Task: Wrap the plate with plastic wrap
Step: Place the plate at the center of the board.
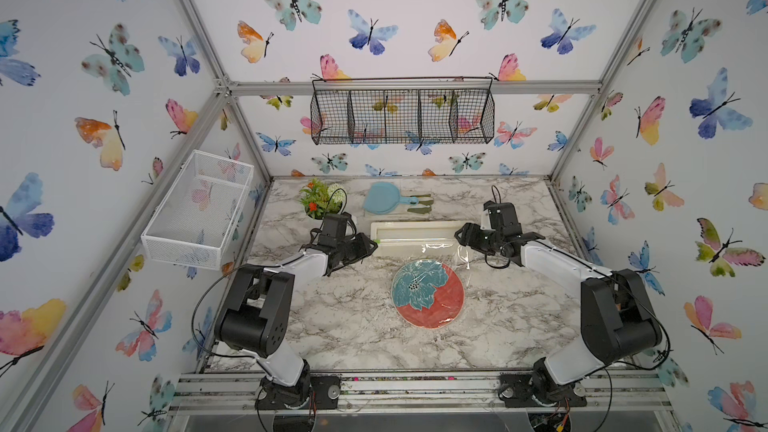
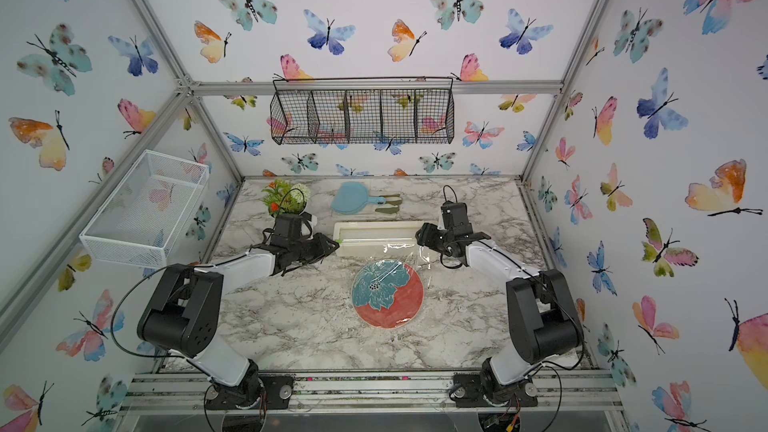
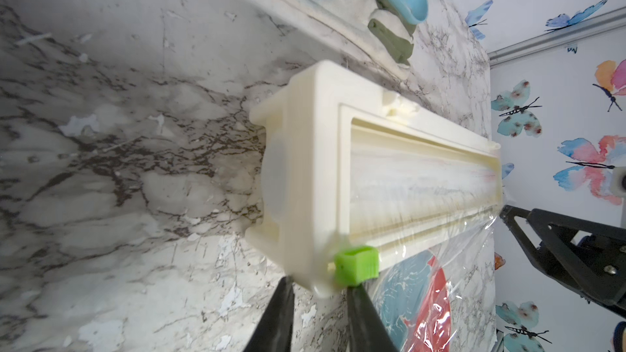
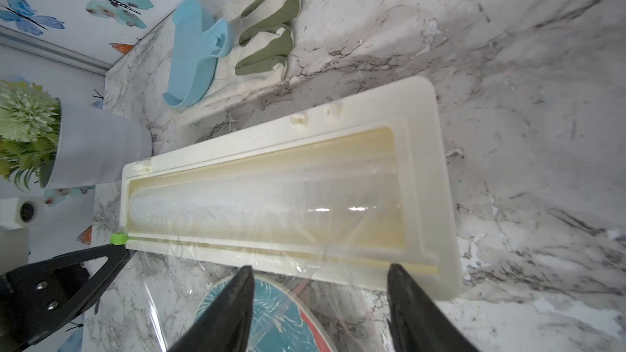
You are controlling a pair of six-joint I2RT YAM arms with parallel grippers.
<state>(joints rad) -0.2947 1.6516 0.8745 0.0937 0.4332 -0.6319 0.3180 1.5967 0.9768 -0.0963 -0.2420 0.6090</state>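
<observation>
The coral plate [image 1: 428,292] [image 2: 387,293] with its teal flower lies mid-table under a sheet of plastic wrap [image 1: 446,251] [image 4: 237,259]. The film runs back to the cream dispenser box [image 1: 415,238] [image 3: 305,171] just behind the plate. My left gripper [image 1: 372,245] [image 3: 320,286] is at the box's left end, jaws a narrow gap apart, the box corner at the tips. One fingertip touches the green tab [image 3: 357,265] [image 4: 118,238]. My right gripper [image 1: 459,236] [image 4: 320,270] stands wide open at the box's right end, over the film, holding nothing.
Behind the box lie a light blue paddle dish [image 1: 382,198] and a green-and-white cloth [image 1: 419,203]. A potted plant [image 1: 318,199] stands at the back left. A white mesh basket [image 1: 199,209] hangs on the left wall, a black wire basket [image 1: 401,112] on the back wall.
</observation>
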